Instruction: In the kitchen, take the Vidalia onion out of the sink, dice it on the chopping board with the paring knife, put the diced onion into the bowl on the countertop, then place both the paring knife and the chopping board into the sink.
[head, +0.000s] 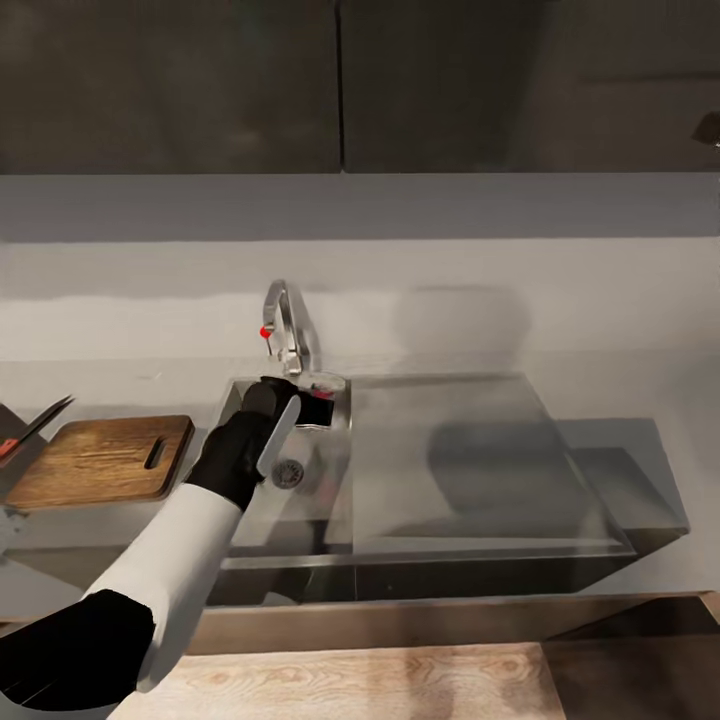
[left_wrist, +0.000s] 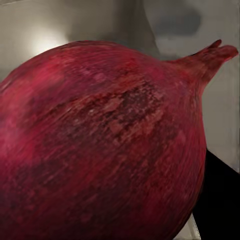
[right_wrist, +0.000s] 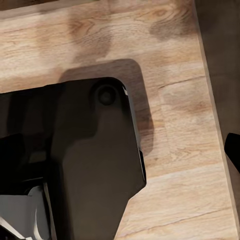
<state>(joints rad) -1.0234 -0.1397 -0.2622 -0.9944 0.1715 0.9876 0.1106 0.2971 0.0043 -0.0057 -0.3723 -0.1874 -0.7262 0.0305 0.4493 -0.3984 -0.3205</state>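
Here the left gripper is reaching down into the sink, just below the faucet, and the Vidalia onion is sitting right against it; whether its fingers are closing on the onion I cannot tell. The chopping board and paring knife are lying on the table, well off to the gripper's left.

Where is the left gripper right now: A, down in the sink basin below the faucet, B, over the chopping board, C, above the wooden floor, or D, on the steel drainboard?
A: in the head view the left gripper reaches into the sink basin just below the faucet, and the left wrist view shows the Vidalia onion right against it.
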